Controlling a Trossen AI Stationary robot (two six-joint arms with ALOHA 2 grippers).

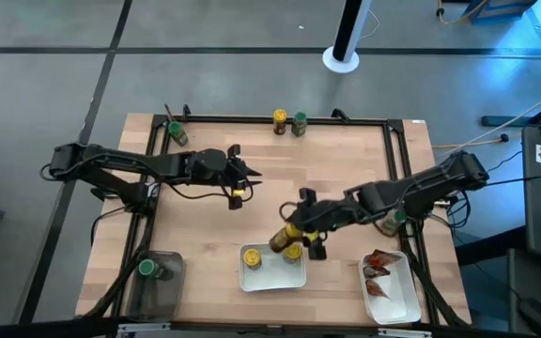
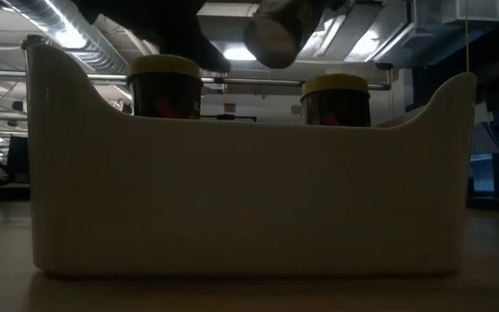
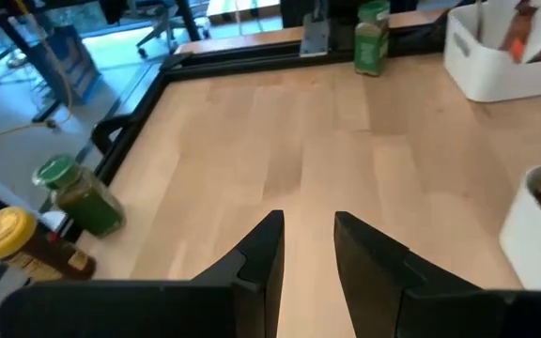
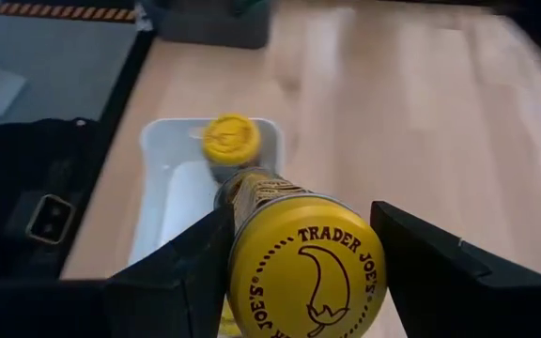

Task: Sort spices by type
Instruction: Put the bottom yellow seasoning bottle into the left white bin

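Note:
My right gripper (image 1: 294,235) is shut on a yellow-capped spice jar (image 4: 306,272) above the middle white tray (image 1: 269,278). Two more yellow-capped jars (image 2: 165,85) (image 2: 336,95) stand in that tray. My left gripper (image 1: 252,174) hovers over the table's left middle, its fingers (image 3: 269,246) a narrow gap apart with nothing between them. A green-capped jar (image 3: 75,195) and a yellow-capped jar (image 3: 19,249) stand at the far edge. Red-orange packets (image 1: 378,268) lie in the right white tray (image 1: 402,302). My right gripper pinches the jar's sides just below the yellow cap (image 4: 252,246) between its two fingers. The jar lies along the fingers, cap toward the wrist, bottom (image 2: 280,30) slanting down and away. It hangs clear above the tray, over the jars standing there.
A dark translucent bin (image 1: 165,293) at the near left holds a green-capped jar (image 1: 146,268). Other green-capped jars stand at the far left corner (image 1: 175,131) and by the right edge (image 3: 372,38). A small yellow thing (image 1: 238,197) shows just near of my left gripper. A black frame (image 1: 252,119) rims the table.

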